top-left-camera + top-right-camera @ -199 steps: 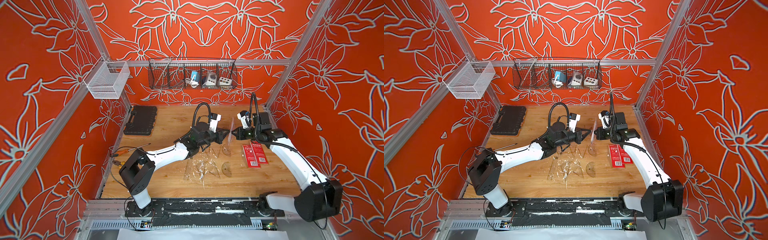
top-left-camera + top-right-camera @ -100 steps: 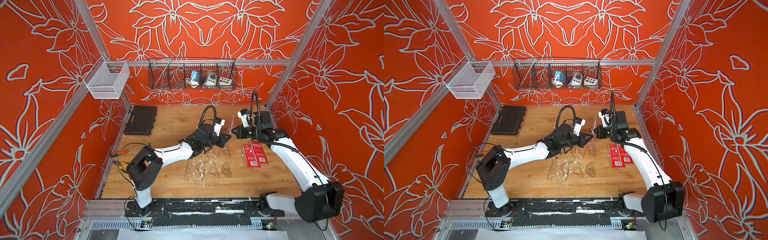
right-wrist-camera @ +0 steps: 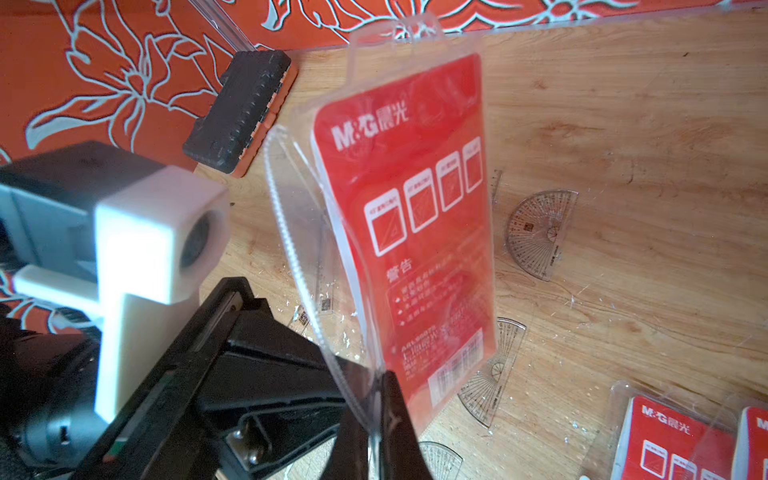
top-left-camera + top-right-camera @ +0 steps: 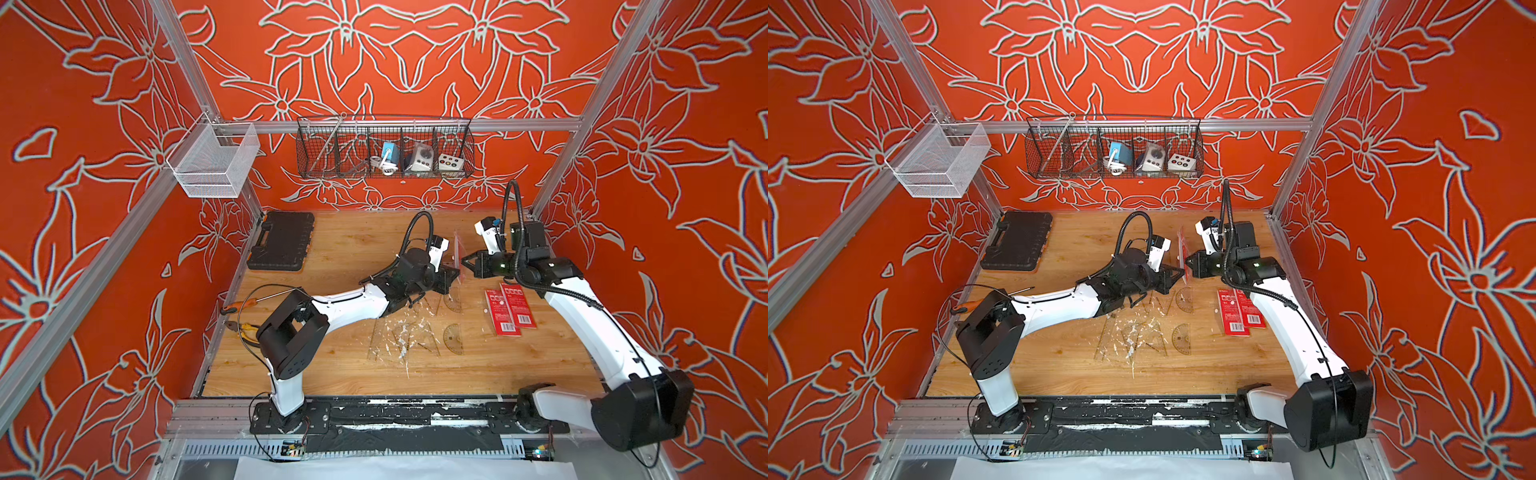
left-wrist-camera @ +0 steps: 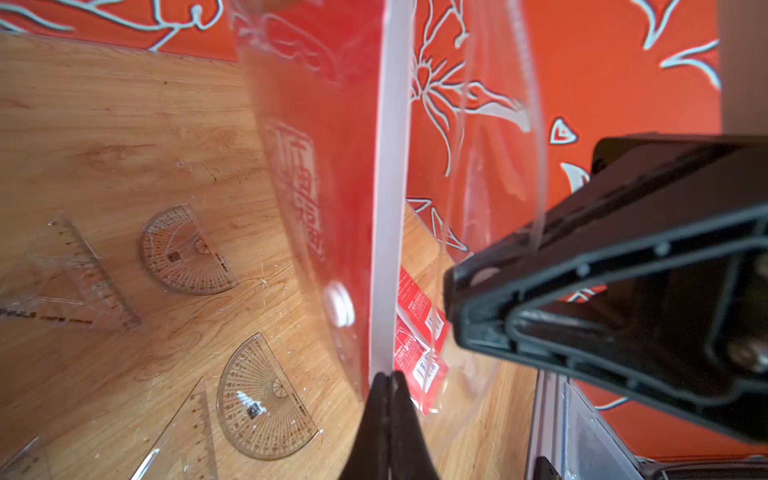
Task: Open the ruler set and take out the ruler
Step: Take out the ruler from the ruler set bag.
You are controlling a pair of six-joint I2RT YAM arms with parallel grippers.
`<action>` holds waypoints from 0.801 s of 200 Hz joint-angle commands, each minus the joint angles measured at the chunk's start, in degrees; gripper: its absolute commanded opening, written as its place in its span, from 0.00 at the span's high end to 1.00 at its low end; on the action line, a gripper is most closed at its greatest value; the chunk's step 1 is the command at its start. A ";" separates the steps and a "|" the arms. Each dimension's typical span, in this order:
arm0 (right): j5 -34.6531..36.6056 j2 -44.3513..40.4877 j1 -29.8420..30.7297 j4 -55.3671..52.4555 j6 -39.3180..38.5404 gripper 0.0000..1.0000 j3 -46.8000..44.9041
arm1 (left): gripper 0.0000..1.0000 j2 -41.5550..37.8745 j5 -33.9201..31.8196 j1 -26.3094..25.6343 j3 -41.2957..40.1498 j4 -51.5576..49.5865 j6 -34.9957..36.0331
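Both arms have the clear plastic ruler set pack with the red card insert (image 4: 457,255) standing upright in the air over the wooden table (image 4: 353,365), right between them. The left fingers (image 5: 376,415) are pinched shut on one layer of its lower edge, and the right fingers (image 3: 401,419) are clamped on the other clear flap. Looks like a setup for peeling it apart.

We see bright, even light, soft shadows, bent edges in both top views, and a blurred ruler set (image 5: 316,187) up close.

Black tool case (image 4: 281,241) on wooden table (image 4: 332,374), dark wire basket (image 4: 316,153) (hung on the rail), white mesh basket (image 4: 208,170)
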 commanded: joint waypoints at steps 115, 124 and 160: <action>-0.31 -1.97 -0.31 -2.44 -1.18 1.00 2.33 | 0.99 -4.80 1.55 0.01 -6.40 10.62 -0.65; -0.31 -2.13 -0.27 -2.49 -1.11 1.00 2.43 | 0.99 -4.64 2.22 0.01 -6.41 11.13 -0.93; -0.66 -2.56 -0.33 -2.37 -1.06 1.00 2.51 | 0.99 -3.46 3.21 0.01 -5.13 10.53 -1.24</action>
